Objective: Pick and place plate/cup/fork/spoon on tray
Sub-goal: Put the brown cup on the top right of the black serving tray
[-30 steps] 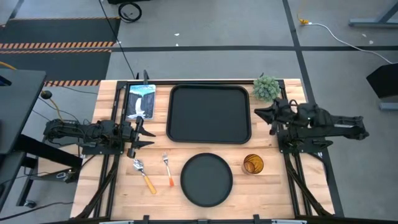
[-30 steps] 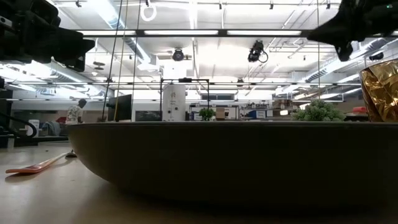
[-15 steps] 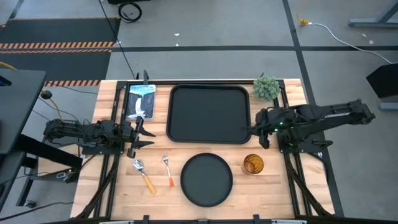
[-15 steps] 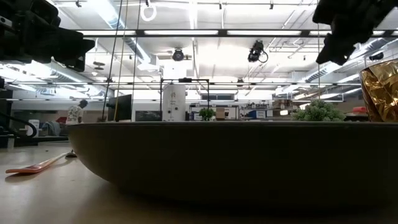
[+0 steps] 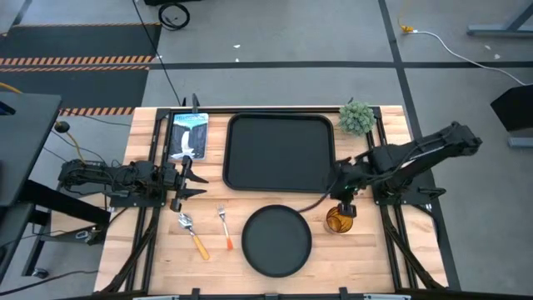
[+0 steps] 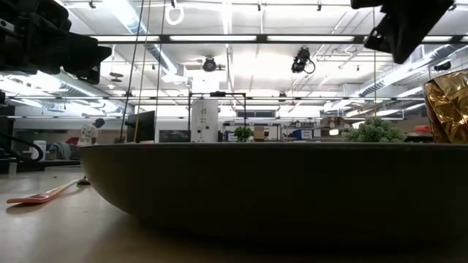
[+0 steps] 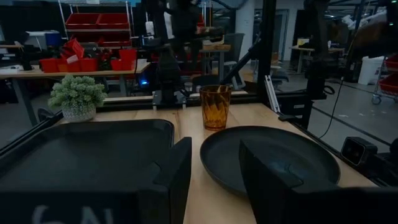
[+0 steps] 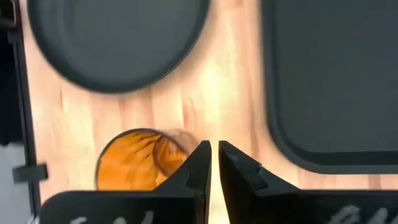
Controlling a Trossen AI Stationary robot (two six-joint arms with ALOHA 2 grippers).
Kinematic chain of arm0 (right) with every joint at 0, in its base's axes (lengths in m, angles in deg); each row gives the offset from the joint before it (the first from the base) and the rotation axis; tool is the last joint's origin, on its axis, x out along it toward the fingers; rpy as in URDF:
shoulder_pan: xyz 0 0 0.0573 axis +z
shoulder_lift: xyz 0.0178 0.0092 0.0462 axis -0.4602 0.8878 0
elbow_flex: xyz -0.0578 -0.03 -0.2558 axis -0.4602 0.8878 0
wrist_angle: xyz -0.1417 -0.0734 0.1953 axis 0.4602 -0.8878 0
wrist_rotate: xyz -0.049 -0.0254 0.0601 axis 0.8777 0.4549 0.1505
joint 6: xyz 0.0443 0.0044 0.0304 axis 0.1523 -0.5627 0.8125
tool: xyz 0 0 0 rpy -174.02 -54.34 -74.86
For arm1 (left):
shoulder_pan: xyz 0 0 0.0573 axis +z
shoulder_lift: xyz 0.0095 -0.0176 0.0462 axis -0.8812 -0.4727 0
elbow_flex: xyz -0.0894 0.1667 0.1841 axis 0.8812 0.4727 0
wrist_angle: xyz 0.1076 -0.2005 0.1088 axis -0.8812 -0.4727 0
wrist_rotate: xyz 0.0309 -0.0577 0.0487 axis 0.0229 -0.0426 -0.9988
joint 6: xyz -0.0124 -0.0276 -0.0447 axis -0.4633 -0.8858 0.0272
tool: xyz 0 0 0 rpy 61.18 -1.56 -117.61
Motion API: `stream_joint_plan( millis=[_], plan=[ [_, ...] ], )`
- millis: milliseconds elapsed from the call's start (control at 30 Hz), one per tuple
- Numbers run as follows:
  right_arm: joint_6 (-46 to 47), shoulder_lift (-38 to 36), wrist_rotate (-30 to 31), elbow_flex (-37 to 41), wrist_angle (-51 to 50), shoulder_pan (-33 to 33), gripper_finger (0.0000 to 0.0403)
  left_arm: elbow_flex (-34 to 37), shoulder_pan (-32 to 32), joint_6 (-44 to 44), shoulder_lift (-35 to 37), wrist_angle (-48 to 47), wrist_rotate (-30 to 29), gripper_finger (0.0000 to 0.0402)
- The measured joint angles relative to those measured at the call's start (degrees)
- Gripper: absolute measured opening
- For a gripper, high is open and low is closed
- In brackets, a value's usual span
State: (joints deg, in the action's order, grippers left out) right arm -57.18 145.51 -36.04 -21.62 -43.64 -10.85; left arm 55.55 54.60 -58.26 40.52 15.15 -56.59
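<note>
The round black plate lies at the near middle of the table, with the amber cup upright to its right. The fork and the spoon lie left of the plate. The black tray sits behind them. My right gripper hangs above the cup's far rim, pointing down, fingers close together. The cup shows just beside them, and in the low view the gripper is well above the cup. My left gripper waits open at the left.
A small green plant stands at the tray's far right corner. A blue and white packet lies left of the tray. Bare wood shows between the tray and the plate.
My right gripper has gone from beside the tray's right edge toward the table's near edge and a little left, tipping to point down, and now stands over the cup. Nothing on the table has moved.
</note>
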Motion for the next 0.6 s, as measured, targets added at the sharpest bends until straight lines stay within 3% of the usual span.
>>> stream_joint_plan(
  millis=[367,600],
  plan=[
    [1.21,12.49,2.7,-10.28,-13.48,5.38,0.0146,0.0,0.01,0.0,-0.01,0.0,0.0,0.0142],
    [-0.11,17.07,1.86,-10.42,-14.86,5.98,0.0173,0.0,-0.01,0.0,0.0,0.0,0.02,0.0142]
  ],
)
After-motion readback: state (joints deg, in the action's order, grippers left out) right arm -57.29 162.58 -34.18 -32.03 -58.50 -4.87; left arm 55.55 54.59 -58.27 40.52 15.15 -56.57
